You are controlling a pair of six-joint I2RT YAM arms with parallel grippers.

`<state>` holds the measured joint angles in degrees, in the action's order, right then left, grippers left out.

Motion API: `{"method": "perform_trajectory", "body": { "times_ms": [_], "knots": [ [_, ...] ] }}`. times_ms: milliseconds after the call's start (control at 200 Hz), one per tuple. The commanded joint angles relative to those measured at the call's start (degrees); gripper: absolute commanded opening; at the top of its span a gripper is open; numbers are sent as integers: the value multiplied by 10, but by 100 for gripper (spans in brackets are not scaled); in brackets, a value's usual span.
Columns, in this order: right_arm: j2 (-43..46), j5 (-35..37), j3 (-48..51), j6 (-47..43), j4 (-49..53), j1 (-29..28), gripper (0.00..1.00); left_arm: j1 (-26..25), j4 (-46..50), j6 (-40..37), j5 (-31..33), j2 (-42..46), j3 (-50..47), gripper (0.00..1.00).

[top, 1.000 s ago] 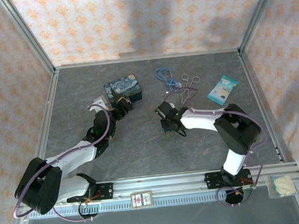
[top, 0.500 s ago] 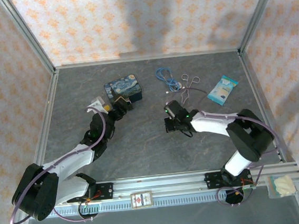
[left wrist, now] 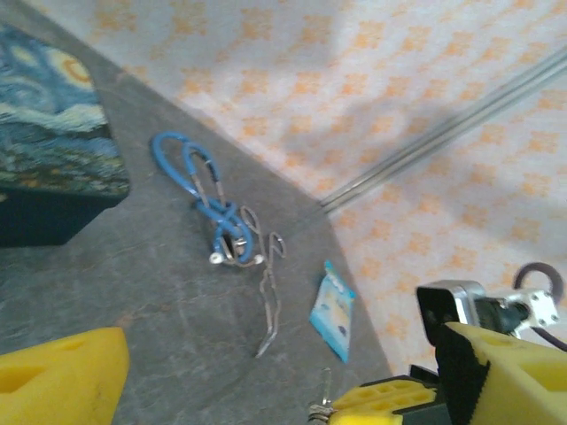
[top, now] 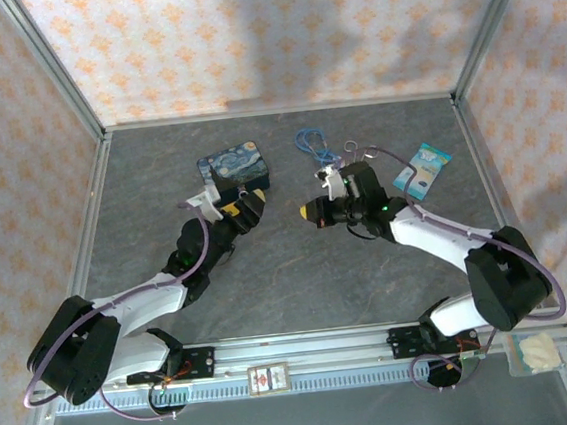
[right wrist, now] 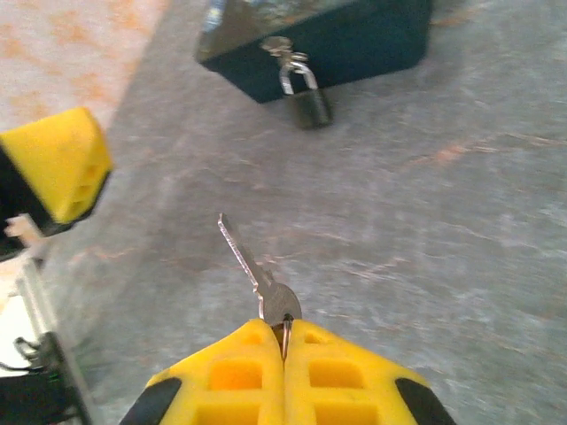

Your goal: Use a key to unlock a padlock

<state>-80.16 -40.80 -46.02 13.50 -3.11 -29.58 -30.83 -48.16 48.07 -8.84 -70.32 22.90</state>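
Right gripper (right wrist: 283,332): jaws pinched tight on the head of the key (right wrist: 252,266), blade sticking out past the tips, held off the table (top: 269,274). Left gripper (top: 245,206): jaws wide apart and empty, one yellow finger (left wrist: 53,381) at the frame edge. Padlock (right wrist: 310,102) hooked through the latch on the tin (right wrist: 354,35), shackle closed, well apart from the key tip. Left gripper just beside the tin. Blue cable (left wrist: 199,181), forceps (left wrist: 270,301) and packet (left wrist: 332,310) lie farther back.
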Motion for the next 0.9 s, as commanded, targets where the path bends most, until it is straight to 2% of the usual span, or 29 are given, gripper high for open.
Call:
{"method": "perform_trajectory", "body": {
  "times_ms": [0, 135, 405, 711, 896],
  "knots": [
    [-5, -82, -29, 8, -26, 3, 0, -2, -28, -7, -25, 11, 34, 89],
    [-9, -63, -37, 20, -31, 3, 0, -7, 8, 32, -18, -4, 56, 88],
    [9, 27, -13, 53, -87, -13, 0, -54, 9, 105, 47, -74, 102, 72],
    [28, 173, -10, 22, -89, -60, 0, -88, 35, 122, 93, -137, 168, 61],
    [36, 195, 2, 21, -111, -66, 0, -96, 49, 123, 104, -149, 179, 55]
  ]
}}
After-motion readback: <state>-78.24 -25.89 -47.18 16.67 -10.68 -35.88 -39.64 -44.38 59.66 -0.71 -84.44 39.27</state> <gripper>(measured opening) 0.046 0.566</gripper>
